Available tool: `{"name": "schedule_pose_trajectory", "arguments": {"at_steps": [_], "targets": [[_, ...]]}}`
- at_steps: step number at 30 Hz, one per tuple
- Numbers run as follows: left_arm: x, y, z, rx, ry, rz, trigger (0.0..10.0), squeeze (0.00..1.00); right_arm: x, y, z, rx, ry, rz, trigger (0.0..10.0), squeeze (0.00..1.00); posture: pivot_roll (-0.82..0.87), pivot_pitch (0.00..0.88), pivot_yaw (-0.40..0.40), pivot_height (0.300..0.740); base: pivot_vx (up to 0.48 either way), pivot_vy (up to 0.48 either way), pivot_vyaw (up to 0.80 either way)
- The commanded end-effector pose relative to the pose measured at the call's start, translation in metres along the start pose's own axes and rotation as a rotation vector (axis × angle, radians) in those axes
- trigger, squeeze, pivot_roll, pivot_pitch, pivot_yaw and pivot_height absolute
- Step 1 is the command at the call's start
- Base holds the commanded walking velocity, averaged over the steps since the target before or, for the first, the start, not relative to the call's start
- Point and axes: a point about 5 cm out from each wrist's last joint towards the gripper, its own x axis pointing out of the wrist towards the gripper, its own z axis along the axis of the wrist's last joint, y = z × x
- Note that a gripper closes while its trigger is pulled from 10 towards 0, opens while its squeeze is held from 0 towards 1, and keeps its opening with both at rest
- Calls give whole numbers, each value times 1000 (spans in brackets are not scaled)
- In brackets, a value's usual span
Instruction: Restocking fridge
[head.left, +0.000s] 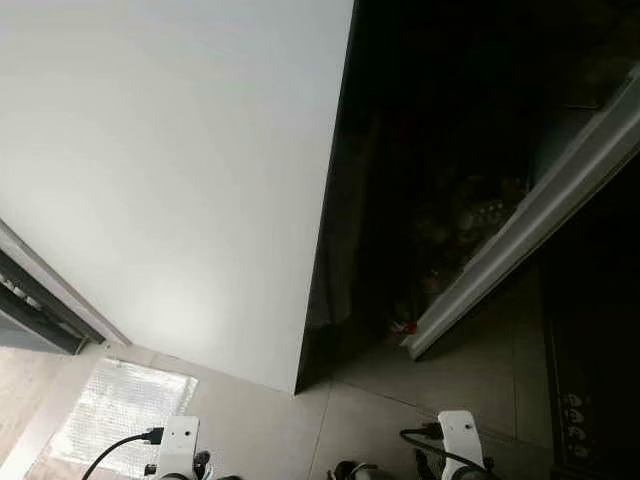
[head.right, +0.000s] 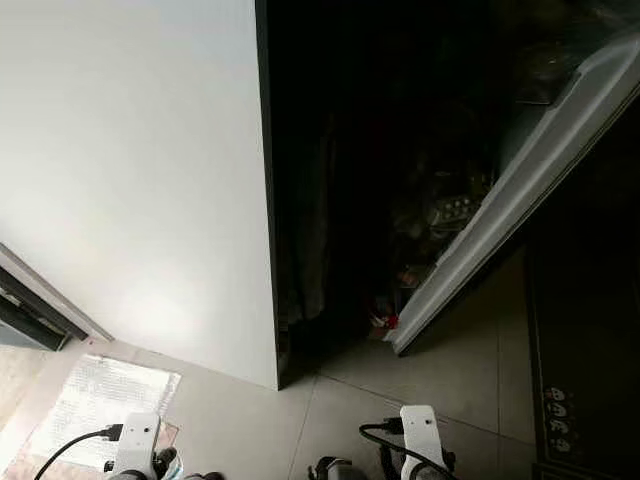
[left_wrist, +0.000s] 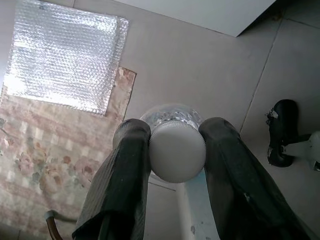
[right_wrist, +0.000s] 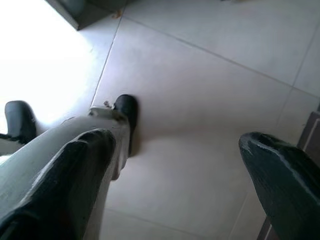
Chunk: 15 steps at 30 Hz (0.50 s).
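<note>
A clear bottle (left_wrist: 172, 120) with a white ribbed cap (left_wrist: 177, 152) is being held in the left gripper (left_wrist: 175, 150), whose two black fingers (left_wrist: 125, 170) are pressing against opposite sides of the cap, low over the tiled floor (left_wrist: 200, 65). Beside it on the floor are lying a silvery bubble-wrap sheet (left_wrist: 65, 55) and a patterned floral rug (left_wrist: 45, 170). The right gripper (right_wrist: 175, 165) is hanging over bare tiles with its fingers spread wide apart and nothing between them. Ahead, the fridge (head.left: 180, 170) is presenting its tall white side, with the dark interior (head.left: 430, 200) beyond its edge and the door (head.left: 540, 215) standing open; the shelf contents are too dim to identify.
</note>
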Motion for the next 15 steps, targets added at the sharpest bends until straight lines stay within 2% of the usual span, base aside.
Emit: {"name": "schedule_pose_trajectory", "arguments": {"at_steps": [1, 3, 15], "targets": [[-3, 1, -16, 21, 64, -2, 10000, 0, -1, 0, -6, 0, 18, 7, 10000, 0, -29, 182, -76, 740, 0, 0, 0], [-4, 2, -17, 41, 69, 0, 10000, 0, -1, 0, -6, 2, 17, 11, 10000, 0, -30, 183, -77, 740, 0, -262, 0], [-4, -3, -19, 30, 76, -14, 10000, 0, 1, -6, 8, -21, 9, 6, 10000, 0, -31, 169, -81, 740, 0, -337, 0]]}}
